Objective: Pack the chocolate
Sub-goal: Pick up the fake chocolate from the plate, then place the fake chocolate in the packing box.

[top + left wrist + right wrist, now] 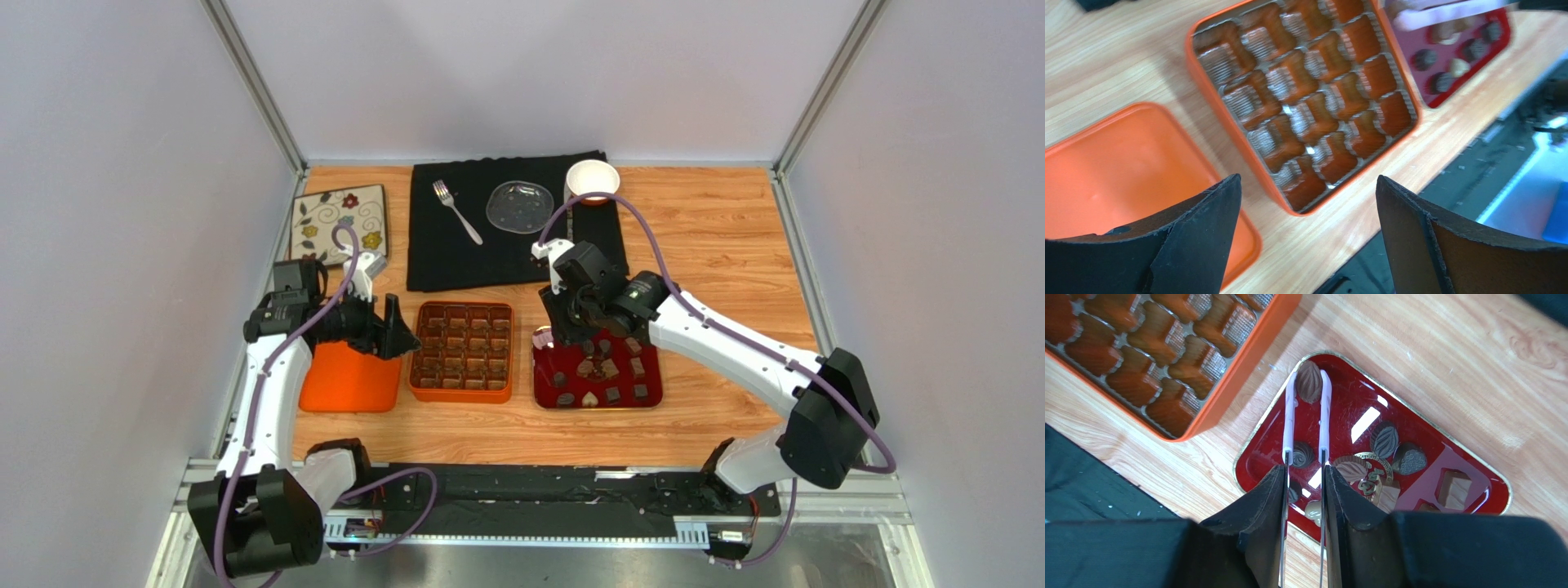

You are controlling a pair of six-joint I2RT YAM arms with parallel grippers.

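Observation:
Several small brown chocolates (1384, 440) lie on a red tray (1260, 454), which also shows in the top view (650, 390). My right gripper (1303, 468) is shut on a pair of white-tipped tongs (1290, 416). The tong tips pinch one oval brown chocolate (1309, 381) at the tray's edge nearest the orange box. The orange box (461, 352) with its brown grid compartments (1315, 92) stands left of the tray. My left gripper (1308, 179) is open and empty, over the box's near corner and the orange lid (1118, 177).
The orange lid (350, 380) lies left of the box. At the back, a black cloth (423, 251) holds a fork (456, 211) and a clear glass plate (520, 206). A white cup (591, 181) and a floral tile (339, 223) stand there too.

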